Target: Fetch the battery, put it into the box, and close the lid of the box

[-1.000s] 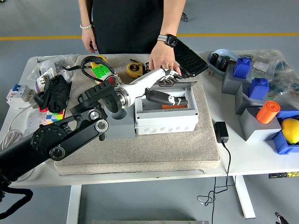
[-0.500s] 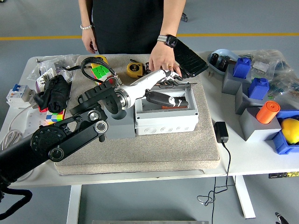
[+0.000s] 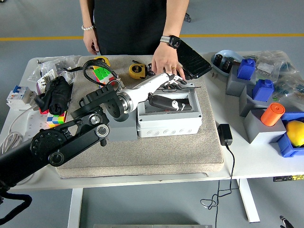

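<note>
The inside of the grey box [image 3: 169, 117] is largely covered by the robot's left hand [image 3: 167, 93], so the battery cannot be picked out with certainty; only a dark shape is glimpsed in the opening beneath the fingers [image 3: 164, 101]. Whether those fingers are holding anything cannot be told — they are seen curled downward over the box's open top, dark with white tips. The box lid [image 3: 183, 86] is only partly seen, at the far edge of the box behind the hand. The right arm is out of view.

The left arm [image 3: 61, 145] is brought in from the lower left corner, its black links angled up and to the right, with the white forearm [image 3: 142, 88] stretched over the box's left wall. The box is set on a beige mat [image 3: 142, 154], near a grey block [image 3: 122, 130] that is partly masked by the arm.

At the far side a person's hand [image 3: 164, 62] is rested on the mat just beyond the box, close to the robot's fingers — contact between them cannot be judged. A yellow tape measure [image 3: 137, 71] lies to its left, and a black charger [image 3: 224, 134] lies right of the mat.
</note>
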`<action>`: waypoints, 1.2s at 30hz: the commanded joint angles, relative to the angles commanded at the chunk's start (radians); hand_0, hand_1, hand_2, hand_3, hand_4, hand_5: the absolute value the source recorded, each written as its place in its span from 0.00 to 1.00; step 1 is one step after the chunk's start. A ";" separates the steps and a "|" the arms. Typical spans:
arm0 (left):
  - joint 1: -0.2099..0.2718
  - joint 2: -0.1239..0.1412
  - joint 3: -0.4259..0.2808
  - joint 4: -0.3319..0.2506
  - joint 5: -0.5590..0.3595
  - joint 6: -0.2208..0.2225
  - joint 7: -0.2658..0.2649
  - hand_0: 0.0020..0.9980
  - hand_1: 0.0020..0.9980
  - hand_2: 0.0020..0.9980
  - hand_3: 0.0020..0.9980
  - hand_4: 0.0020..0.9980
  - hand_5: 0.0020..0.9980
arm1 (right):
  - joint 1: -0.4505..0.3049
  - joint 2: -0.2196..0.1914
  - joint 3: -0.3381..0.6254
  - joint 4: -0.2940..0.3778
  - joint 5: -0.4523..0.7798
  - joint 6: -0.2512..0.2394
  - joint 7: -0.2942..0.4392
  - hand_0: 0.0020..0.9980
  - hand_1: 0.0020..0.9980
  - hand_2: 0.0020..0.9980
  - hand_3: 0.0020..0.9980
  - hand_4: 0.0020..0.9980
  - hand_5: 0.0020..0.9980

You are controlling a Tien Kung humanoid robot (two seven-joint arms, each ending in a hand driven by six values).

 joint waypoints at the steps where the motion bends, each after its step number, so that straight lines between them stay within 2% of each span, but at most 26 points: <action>1: 0.001 0.002 0.000 -0.003 -0.001 -0.001 0.001 0.70 0.74 0.77 0.81 1.00 0.48 | 0.000 0.000 0.000 0.000 0.000 0.000 0.000 0.67 0.64 0.64 0.54 0.88 0.44; 27: 0.018 0.011 0.004 -0.036 -0.039 -0.015 0.009 0.67 0.73 0.76 0.80 1.00 0.48 | 0.001 0.001 -0.001 0.000 -0.001 0.000 -0.002 0.67 0.64 0.64 0.54 0.87 0.44; 31: 0.021 0.014 -0.008 -0.054 -0.060 -0.014 0.001 0.67 0.72 0.76 0.80 1.00 0.48 | 0.002 0.001 0.001 0.001 0.000 0.000 -0.001 0.67 0.64 0.64 0.54 0.87 0.44; 36: 0.030 0.018 -0.050 -0.065 -0.081 0.008 -0.027 0.65 0.72 0.75 0.79 1.00 0.47 | 0.003 0.000 0.001 0.001 -0.003 0.001 -0.002 0.67 0.64 0.64 0.54 0.87 0.44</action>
